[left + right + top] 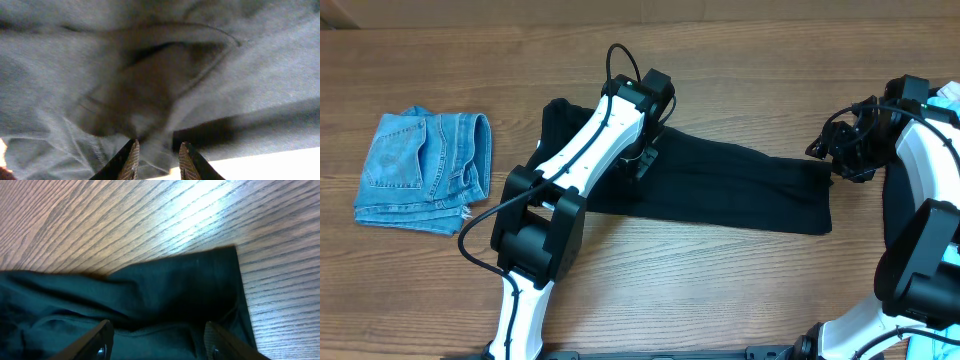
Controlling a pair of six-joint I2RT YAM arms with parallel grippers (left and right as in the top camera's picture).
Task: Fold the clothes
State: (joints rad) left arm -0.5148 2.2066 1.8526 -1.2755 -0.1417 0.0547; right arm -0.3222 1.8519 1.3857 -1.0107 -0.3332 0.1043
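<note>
A large black garment (pixel 740 185) lies stretched out across the middle of the wooden table. My left gripper (pixel 642 165) is down on its upper left part. In the left wrist view its fingers (pixel 156 155) are somewhat apart, with rumpled fabric (pixel 225 75) close in front and between them. My right gripper (pixel 825 150) is at the garment's right end. In the right wrist view its fingers (pixel 157 340) are partly open over the dark cloth (pixel 175 285), near a corner. No white label shows.
Folded blue jeans (pixel 420 170) lie at the far left. Another black piece (pixel 892 215) lies under my right arm. A pale-blue item (pixel 948 97) peeks in at the right edge. Bare wood (pixel 150 220) lies beyond the garment's corner.
</note>
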